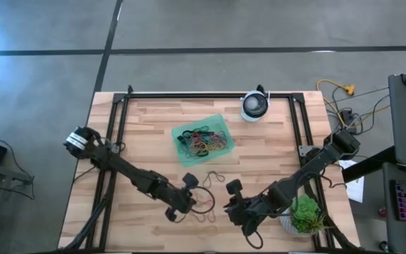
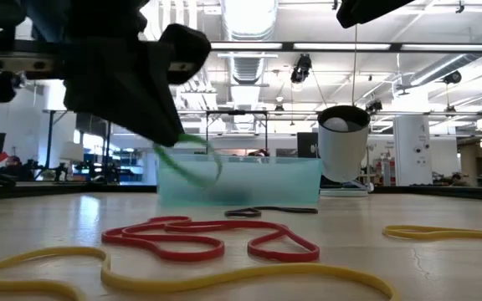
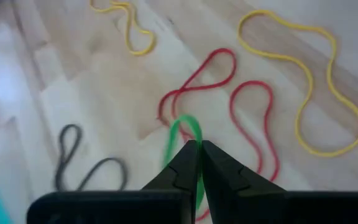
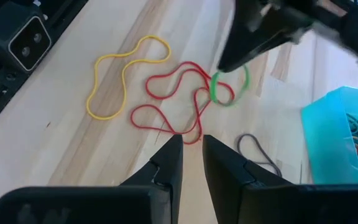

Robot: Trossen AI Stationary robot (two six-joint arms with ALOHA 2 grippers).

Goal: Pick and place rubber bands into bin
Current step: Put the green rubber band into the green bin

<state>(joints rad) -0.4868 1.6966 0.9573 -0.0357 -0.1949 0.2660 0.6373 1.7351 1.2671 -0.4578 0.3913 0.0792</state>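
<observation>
Your left gripper (image 3: 196, 155) was clamped on a green rubber band (image 4: 229, 84), lifted at lower centre; next, carry it to the bin (image 1: 201, 139). Right gripper (image 4: 192, 163) empty, slightly parted.

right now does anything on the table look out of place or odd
Nothing damaged. Several rubber bands lie loose on the wood outside the bin, red, yellow and black ones. The left end effector is shut on a green band, lifted clear of the table.
</observation>
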